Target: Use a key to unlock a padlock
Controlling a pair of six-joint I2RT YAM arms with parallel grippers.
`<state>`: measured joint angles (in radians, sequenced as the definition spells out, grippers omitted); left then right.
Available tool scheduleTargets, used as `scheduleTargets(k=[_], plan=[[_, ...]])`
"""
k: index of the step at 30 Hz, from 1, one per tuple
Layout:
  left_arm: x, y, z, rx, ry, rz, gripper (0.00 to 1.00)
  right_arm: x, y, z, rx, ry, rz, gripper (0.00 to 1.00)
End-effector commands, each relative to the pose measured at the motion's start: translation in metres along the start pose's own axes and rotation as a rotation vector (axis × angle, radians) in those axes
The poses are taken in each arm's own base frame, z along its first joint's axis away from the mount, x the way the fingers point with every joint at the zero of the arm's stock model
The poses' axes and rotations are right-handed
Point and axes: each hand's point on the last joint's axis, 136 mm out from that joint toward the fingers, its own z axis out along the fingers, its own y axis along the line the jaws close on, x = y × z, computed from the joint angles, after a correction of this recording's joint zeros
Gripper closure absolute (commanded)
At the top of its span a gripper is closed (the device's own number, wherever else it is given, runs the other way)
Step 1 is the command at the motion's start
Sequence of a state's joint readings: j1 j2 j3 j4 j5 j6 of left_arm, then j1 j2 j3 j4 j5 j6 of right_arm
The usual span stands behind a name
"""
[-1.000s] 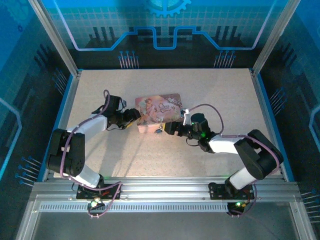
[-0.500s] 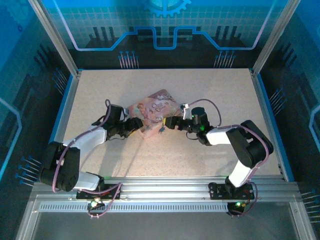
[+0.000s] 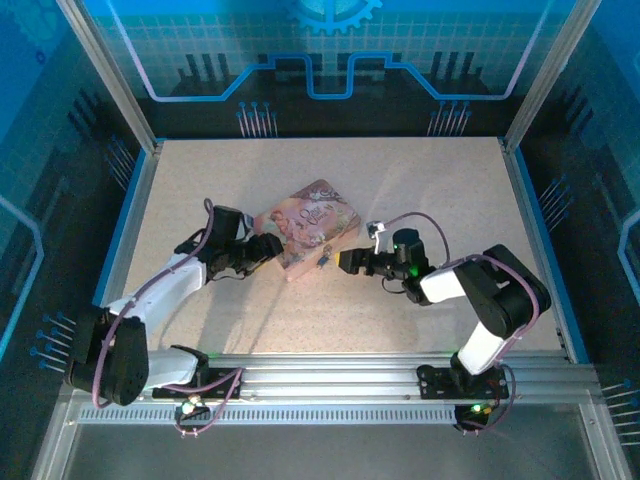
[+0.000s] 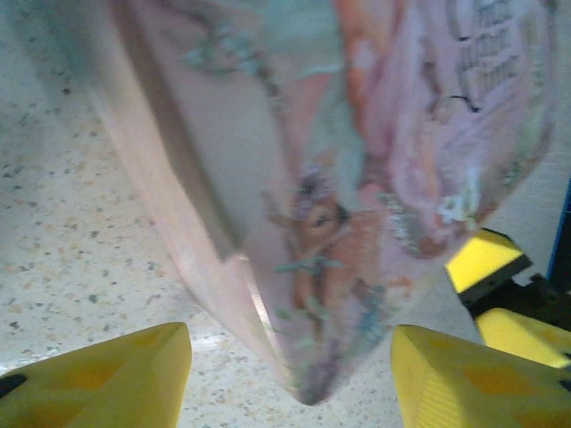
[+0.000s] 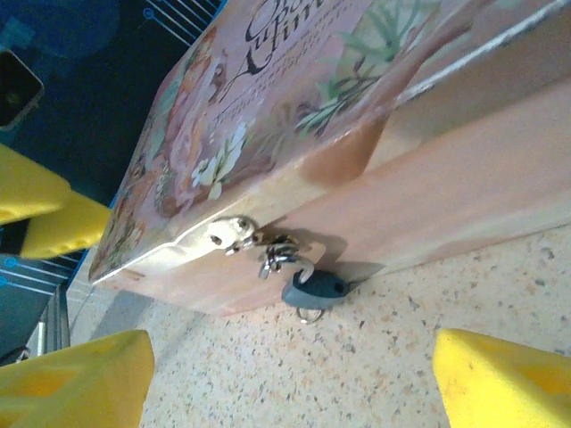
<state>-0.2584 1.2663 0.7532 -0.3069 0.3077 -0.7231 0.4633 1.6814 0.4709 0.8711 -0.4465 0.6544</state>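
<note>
Right gripper (image 5: pixel 294 348), jaws wide and empty, faces the pink box (image 5: pixel 446 205); the padlock (image 5: pixel 314 289) hangs from its clasp (image 5: pixel 230 234) near the middle of the right wrist view, lying crosswise, nearer it than the left gripper (image 3: pixel 272 246).

The speckled beige worktop (image 3: pixel 420 190) carries a pink illustrated box (image 3: pixel 305 225) lying between the two sets of jaws. One corner reaches in between the left jaws. Its clasp side faces the right jaws, where the padlock (image 5: pixel 314 290) hangs down close to the worktop.
</note>
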Motion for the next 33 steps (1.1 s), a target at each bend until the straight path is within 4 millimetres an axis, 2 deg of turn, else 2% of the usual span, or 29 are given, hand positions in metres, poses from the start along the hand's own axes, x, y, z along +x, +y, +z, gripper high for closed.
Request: scheduleTargets(k=[1,5,9,13,16,22,33], plan=[[-0.003,-0.024,-0.013,0.026,-0.019,0.063,0.38,-0.006,0.013,-0.004,-0.069,-0.025,-0.055,0.18],[-0.002,-0.053,-0.006,0.078,0.007,0.106,0.41,-0.004,0.019,0.005,-0.114,-0.019,-0.058,0.19],[-0.003,-0.079,0.009,0.112,0.05,0.149,0.42,-0.005,0.021,0.015,-0.123,-0.025,-0.065,0.19],[-0.002,-0.09,0.027,0.109,0.091,0.178,0.43,-0.006,0.024,0.026,-0.146,-0.023,-0.073,0.2],[-0.001,-0.092,0.038,0.104,0.112,0.188,0.44,-0.005,0.025,0.034,-0.152,-0.018,-0.074,0.2],[0.003,-0.076,0.049,0.06,0.123,0.181,0.45,0.001,0.021,0.045,-0.153,-0.006,-0.062,0.21],[0.011,-0.058,0.058,0.017,0.146,0.169,0.45,0.01,0.024,0.055,-0.197,-0.006,-0.076,0.23]])
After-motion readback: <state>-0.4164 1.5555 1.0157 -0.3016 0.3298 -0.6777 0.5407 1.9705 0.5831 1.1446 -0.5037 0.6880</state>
